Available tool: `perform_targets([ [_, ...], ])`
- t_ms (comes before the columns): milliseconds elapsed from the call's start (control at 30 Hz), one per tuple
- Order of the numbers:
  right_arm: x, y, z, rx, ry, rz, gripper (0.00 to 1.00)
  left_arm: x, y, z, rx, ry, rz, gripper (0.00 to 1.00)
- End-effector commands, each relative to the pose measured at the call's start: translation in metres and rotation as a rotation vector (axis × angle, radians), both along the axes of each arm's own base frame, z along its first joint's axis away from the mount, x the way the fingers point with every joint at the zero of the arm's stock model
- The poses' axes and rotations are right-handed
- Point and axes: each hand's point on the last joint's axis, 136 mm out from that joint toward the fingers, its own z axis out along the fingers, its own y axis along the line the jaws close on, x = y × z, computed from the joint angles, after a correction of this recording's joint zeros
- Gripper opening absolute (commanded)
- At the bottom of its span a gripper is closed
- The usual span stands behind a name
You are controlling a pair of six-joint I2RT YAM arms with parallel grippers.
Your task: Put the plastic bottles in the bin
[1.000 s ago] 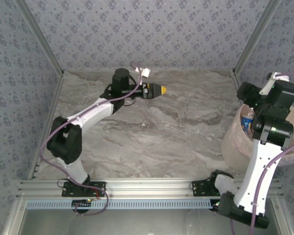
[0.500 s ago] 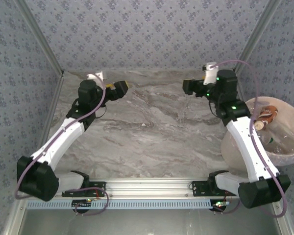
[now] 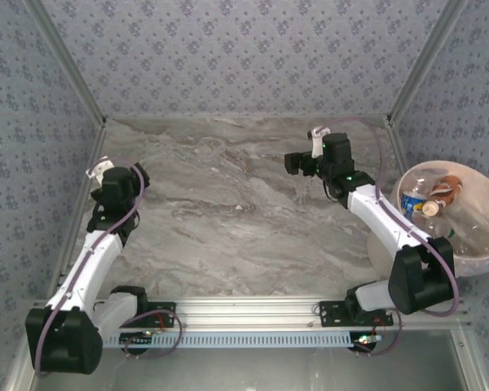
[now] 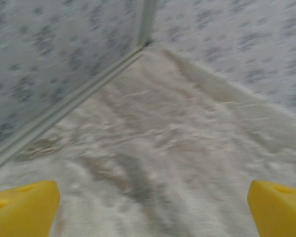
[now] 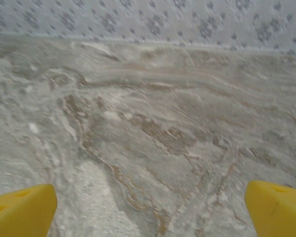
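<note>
At the right edge of the overhead frame: the bin point(image 3: 385, 244), with plastic bottles point(image 3: 428, 200) lying inside, blue and orange-brown labels visible. Left end effector point(image 4: 152, 210) at centre-left, yellow fingertips spread wide above the marbled surface point(image 3: 228, 220). Right end effector point(image 5: 150, 210) at upper centre, likewise spread wide, well apart from the bin.

Plastic bottles point(image 3: 429, 200) inside beige bin point(image 3: 385, 241)

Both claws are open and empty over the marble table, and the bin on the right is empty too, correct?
The bin is not empty: the top external view shows plastic bottles in it, one blue-labelled, one brown. The left claw and right claw are open and empty, as you said.
</note>
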Motion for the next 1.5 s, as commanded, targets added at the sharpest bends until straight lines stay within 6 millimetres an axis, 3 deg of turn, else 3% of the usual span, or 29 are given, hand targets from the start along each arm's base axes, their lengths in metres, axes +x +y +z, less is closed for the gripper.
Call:
perform_targets([
  [0,0.007,-0.027,-0.023,-0.071,0.004,-0.059,1.00,-0.001,0.020,-0.024,0.057,0.039,0.027,0.98],
  [200,-0.001,-0.070,-0.064,-0.051,0.116,-0.092,1.00,0.019,0.016,-0.064,0.074,0.044,-0.086,0.98],
  [467,-0.012,-0.091,-0.098,-0.024,0.149,-0.042,1.00,0.056,-0.012,-0.113,0.034,0.157,-0.268,0.98],
  [567,-0.012,-0.094,-0.107,-0.045,0.121,-0.033,1.00,0.065,-0.018,-0.114,0.068,0.198,-0.307,0.98],
  [700,-0.011,-0.100,-0.114,-0.047,0.087,-0.051,1.00,0.070,-0.022,-0.101,0.277,0.177,-0.323,0.98],
  [867,-0.008,-0.108,-0.117,-0.010,0.020,-0.082,1.00,0.072,-0.033,-0.104,0.262,0.058,-0.389,0.98],
  [967,-0.005,-0.110,-0.120,-0.014,-0.010,-0.094,1.00,0.060,-0.020,-0.108,0.261,0.002,-0.305,0.98],
  [1100,-0.005,-0.115,-0.122,0.000,-0.050,-0.125,1.00,0.058,-0.013,-0.108,0.276,-0.002,-0.256,0.98],
  [1467,-0.038,-0.130,-0.117,-0.043,-0.290,-0.208,1.00,0.058,-0.014,-0.109,0.271,0.014,-0.257,0.98],
])
